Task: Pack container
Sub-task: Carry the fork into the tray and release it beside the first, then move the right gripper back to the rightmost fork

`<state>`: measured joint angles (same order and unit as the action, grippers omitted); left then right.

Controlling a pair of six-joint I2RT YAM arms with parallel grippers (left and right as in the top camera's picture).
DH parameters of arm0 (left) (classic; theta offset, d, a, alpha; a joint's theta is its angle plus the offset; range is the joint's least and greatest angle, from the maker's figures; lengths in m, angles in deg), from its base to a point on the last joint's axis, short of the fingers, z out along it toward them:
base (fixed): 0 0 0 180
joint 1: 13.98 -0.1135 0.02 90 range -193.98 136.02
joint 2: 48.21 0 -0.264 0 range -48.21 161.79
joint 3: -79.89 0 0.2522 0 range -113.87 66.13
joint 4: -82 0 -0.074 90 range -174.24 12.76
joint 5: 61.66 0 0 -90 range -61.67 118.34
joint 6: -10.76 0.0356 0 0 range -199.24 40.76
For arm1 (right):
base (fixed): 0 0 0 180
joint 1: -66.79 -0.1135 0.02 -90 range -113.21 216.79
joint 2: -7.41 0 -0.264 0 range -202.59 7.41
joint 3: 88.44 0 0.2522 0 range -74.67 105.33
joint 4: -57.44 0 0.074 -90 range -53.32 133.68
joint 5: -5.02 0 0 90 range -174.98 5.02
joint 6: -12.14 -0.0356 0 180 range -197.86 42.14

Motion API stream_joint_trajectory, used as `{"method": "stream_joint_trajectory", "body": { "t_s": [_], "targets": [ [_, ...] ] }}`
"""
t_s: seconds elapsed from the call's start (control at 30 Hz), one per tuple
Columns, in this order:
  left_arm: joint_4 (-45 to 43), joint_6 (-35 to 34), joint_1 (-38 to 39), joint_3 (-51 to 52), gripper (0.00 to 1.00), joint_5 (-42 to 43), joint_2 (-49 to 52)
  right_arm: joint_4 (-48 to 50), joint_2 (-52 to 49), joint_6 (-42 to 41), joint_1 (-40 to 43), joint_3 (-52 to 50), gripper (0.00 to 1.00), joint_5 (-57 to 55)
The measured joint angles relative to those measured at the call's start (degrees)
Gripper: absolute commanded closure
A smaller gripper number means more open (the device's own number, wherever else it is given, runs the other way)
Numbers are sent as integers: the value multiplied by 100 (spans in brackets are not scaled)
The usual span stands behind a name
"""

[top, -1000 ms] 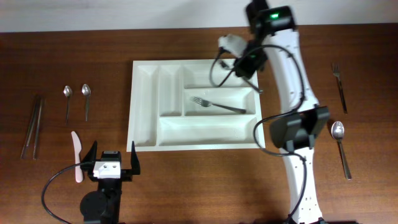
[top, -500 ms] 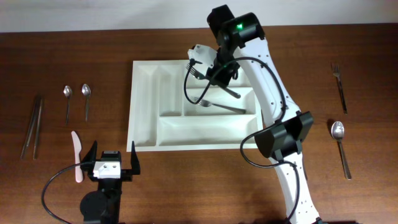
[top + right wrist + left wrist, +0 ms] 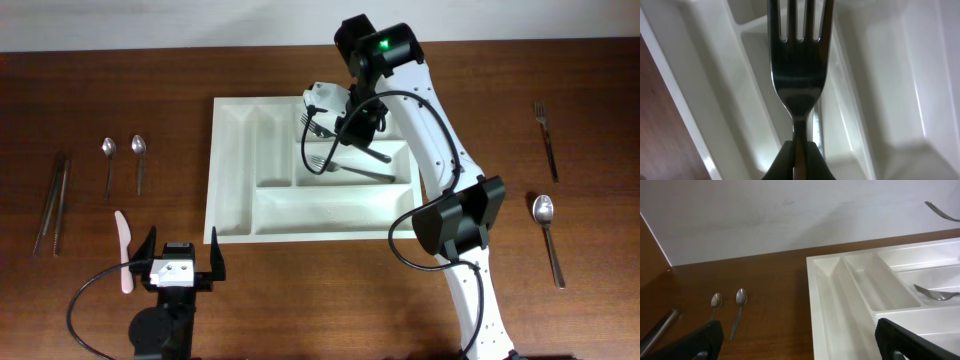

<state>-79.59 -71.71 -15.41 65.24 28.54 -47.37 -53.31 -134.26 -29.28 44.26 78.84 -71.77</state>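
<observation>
1. A brown wooden desk (image 3: 120, 80) runs up to a pale wall along its far edge.
2. One container (image 3: 330, 212), white with five compartments, lies at the middle of the desk, a little toward the far edge.
3. Two grippers are in view. The right gripper (image 3: 797, 162) hangs over the container's far side, clamped on the neck of the held fork (image 3: 799, 60). The left gripper (image 3: 181, 245) sits by the near edge, left of the middle, with its fingers spread wide apart.
4. There are three forks: the held one, a lying fork (image 3: 352, 170) in the middle long compartment, and a loose fork (image 3: 547, 142) on the desk toward the far-right corner.
5. There are three spoons. A large spoon (image 3: 550, 245) lies by the right edge. An outer small spoon (image 3: 108, 168) and an inner small spoon (image 3: 139, 168) lie side by side toward the left edge.
6. Two dark rods (image 3: 52, 205) lie together along the left edge; what kind of utensil they are I cannot tell.
7. One pink knife (image 3: 123, 252) lies toward the near-left corner, just beside the left gripper.
</observation>
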Motion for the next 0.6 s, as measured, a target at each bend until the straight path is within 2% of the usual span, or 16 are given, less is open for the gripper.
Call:
{"method": "stream_joint_trajectory", "body": {
  "t_s": [0.13,0.5,0.53,0.6],
  "targets": [
    [2,2,0,0,1,0,0,0,0,345,85,0,87,0],
    [2,0,0,0,1,0,0,0,0,1309,479,0,87,0],
    [2,2,0,0,1,0,0,0,0,1338,487,0,86,0],
    [2,0,0,0,1,0,0,0,0,1388,503,0,79,0]
  ]
}}
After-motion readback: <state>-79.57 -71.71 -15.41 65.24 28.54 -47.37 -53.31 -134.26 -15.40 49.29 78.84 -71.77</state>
